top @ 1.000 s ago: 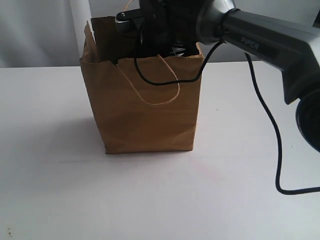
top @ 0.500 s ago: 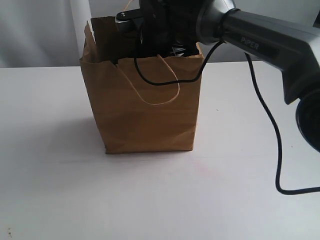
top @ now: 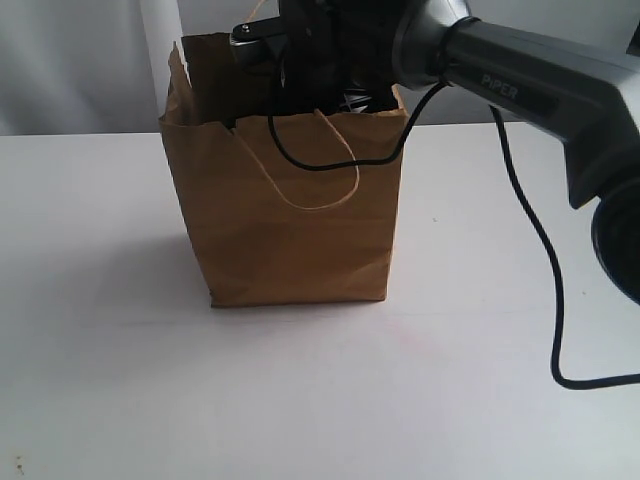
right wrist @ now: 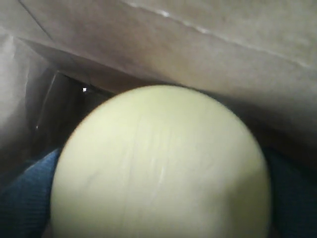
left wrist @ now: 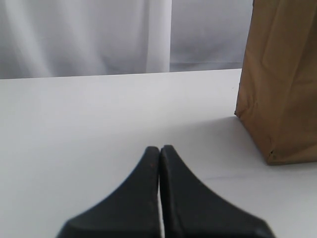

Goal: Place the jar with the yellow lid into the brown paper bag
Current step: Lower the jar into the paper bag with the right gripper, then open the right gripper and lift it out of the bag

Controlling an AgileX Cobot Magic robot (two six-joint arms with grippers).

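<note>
The brown paper bag stands upright on the white table, its torn rim at the top; its side also shows in the left wrist view. My right arm reaches in over the rim, so the bag hides its gripper in the exterior view. Inside the bag, the yellow-lidded jar fills the right wrist view, with only its round lid showing. The lid lies close between blue finger surfaces, and brown paper walls surround it. My left gripper is shut and empty, low over the table beside the bag.
A black cable hangs from the right arm and loops down to the table at the right. The bag's cord handle droops over its front. A pale curtain backs the white table.
</note>
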